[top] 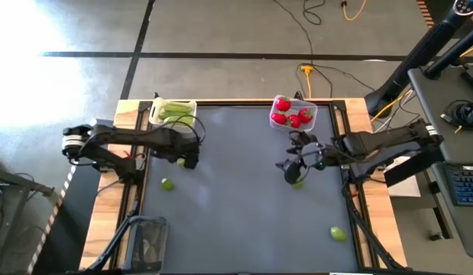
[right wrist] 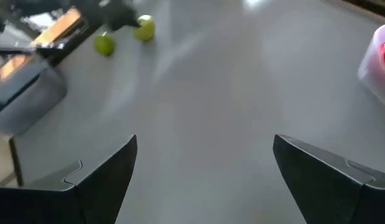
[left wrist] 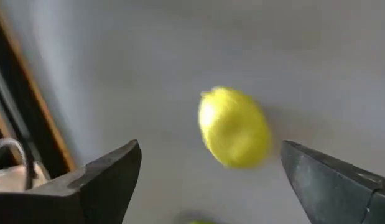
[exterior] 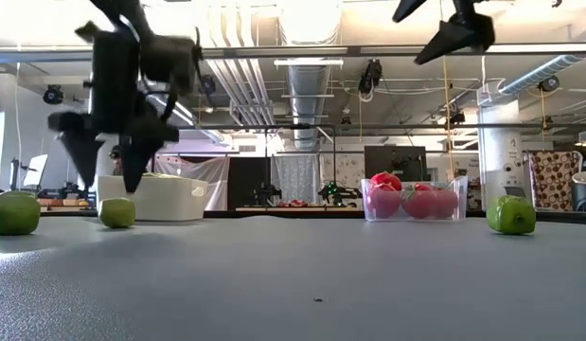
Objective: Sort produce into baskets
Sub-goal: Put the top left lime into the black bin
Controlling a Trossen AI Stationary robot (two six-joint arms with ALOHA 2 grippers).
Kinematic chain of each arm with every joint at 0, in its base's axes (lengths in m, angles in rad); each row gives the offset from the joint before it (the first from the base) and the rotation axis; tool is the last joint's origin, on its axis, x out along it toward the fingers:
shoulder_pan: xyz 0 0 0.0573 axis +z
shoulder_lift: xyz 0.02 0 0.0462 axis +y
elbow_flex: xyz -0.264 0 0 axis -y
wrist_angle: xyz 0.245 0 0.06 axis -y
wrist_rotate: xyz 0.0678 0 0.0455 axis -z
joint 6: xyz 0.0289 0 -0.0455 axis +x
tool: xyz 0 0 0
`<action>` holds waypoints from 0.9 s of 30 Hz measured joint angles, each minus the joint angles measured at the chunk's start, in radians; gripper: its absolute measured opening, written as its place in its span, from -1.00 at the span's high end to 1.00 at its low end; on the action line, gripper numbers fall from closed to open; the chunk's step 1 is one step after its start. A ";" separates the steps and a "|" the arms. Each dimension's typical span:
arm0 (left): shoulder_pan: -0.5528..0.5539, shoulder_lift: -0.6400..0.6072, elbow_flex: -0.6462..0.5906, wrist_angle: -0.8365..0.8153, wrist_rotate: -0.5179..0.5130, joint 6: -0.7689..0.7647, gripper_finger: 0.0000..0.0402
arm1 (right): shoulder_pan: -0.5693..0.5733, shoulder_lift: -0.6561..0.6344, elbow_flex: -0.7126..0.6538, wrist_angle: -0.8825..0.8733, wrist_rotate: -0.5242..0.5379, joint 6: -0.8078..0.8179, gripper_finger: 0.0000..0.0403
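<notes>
Above the tabletop [top: 236, 191], the left gripper [top: 187, 161] hangs over a lime-green fruit [top: 181, 161]; the right gripper [top: 292, 169] hovers above another [top: 298, 183], beside the clear tub [top: 293, 111] of strawberries. At table level, four green fruits lie loose. Through the left wrist, jaws stand wide around the round, glossy fruit [left wrist: 234, 127]: descend centred, then close gently. Through the right wrist, jaws gape wide, empty.

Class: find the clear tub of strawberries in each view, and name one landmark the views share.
High: clear tub at the table's far edge, right of centre.
Low: right of centre.
Left wrist: not in it.
Right wrist: right edge.
Landmark: lime-green fruit under the left hand.
</notes>
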 joint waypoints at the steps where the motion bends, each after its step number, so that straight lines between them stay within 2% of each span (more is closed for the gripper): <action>1: 0.007 0.006 -0.025 0.027 -0.010 -0.046 -0.80 | 0.019 -0.001 -0.004 0.000 0.001 0.006 -0.83; 7: 0.015 0.030 -0.149 0.297 0.020 -0.233 -0.68 | 0.076 0.000 -0.025 0.001 0.051 0.031 -0.83; 12: 0.007 0.058 -0.170 0.346 0.019 -0.313 -0.54 | 0.076 0.000 -0.032 0.001 0.055 0.026 -0.83; 16: -0.003 0.089 -0.146 0.369 0.061 -0.259 -0.29 | 0.076 0.000 -0.032 0.004 0.078 0.022 -0.83; 22: -0.045 0.099 -0.059 0.370 0.076 -0.151 0.38 | 0.060 0.000 -0.028 0.009 0.107 0.028 -0.83; 27: -0.130 0.029 0.098 0.326 0.077 -0.006 0.39 | 0.046 -0.003 -0.023 -0.041 0.104 0.005 -0.83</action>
